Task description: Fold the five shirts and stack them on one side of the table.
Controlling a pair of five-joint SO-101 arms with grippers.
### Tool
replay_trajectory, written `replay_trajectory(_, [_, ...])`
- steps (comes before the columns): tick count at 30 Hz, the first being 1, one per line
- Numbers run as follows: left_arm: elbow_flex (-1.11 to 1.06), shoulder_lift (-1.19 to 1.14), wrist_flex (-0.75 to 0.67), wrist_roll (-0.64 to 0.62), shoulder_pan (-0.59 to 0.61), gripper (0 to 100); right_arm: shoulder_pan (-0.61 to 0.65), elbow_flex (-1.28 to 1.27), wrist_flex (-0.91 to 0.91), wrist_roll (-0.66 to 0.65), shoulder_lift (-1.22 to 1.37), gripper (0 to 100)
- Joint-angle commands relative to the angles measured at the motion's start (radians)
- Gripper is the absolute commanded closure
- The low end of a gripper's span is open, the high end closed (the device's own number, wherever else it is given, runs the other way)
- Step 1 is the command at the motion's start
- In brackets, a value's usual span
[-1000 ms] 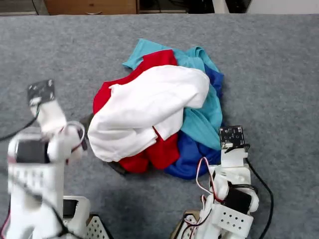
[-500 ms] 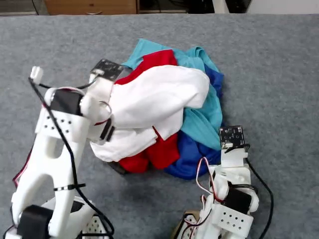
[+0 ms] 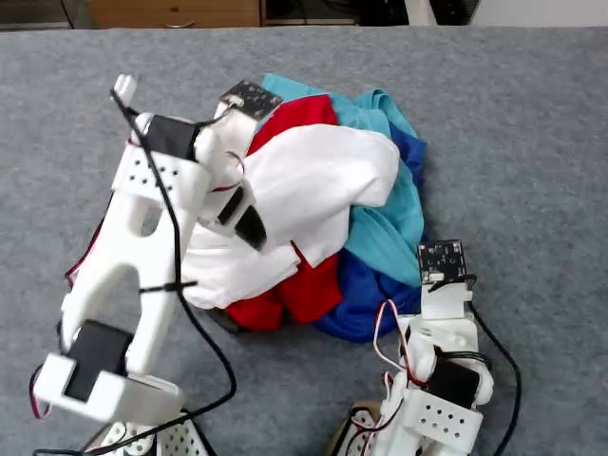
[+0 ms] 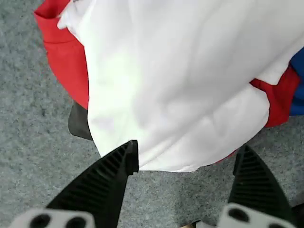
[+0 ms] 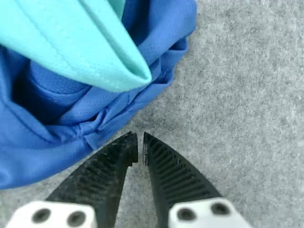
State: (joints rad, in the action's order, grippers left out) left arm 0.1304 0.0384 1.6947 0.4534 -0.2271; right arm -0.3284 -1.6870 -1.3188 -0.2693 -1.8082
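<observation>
Left hand (image 4: 187,148) just swung in over the white shirt (image 3: 313,180), spread wide, nothing grabbed, so folding's barely starting.

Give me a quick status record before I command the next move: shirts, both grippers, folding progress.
top layer: white shirt
beneath it: red shirt, teal shirt, blue shirt
also: dark cloth peeking out under the red and white shirts, possibly the fifth shirt
progress: all bunched together mid-table, none folded
left gripper: open, over the white shirt's edge
right gripper: shut, holding nothing, over bare table beside the blue shirt
</observation>
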Motion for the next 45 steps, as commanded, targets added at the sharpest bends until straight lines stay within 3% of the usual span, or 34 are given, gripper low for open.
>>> replay_trajectory(1, [0.092, -0.031, 0.006, 0.011, -0.012, 68, -0.019, -0.001, -0.005, 0.005, -0.113, 95.8])
replay_trajectory(19, [0.103, -0.044, 0.054, 0.025, -0.032, 67, -0.019, -0.001, -0.005, 0.005, -0.113, 95.8])
replay_trajectory(26, [0.04, -0.17, -0.075, 0.124, -0.081, 67, -0.019, -0.001, -0.005, 0.005, -0.113, 95.8])
replay_trajectory(33, [0.091, -0.424, -0.157, 0.138, -0.087, 68, -0.019, -0.001, -0.005, 0.005, -0.113, 95.8])
replay_trajectory(41, [0.123, -0.547, -0.127, 0.14, -0.13, 97, -0.019, -0.001, -0.005, 0.005, -0.113, 95.8])
replay_trajectory(45, [0.204, -0.545, -0.049, 0.132, -0.138, 99, -0.019, -0.001, -0.005, 0.005, -0.113, 95.8])
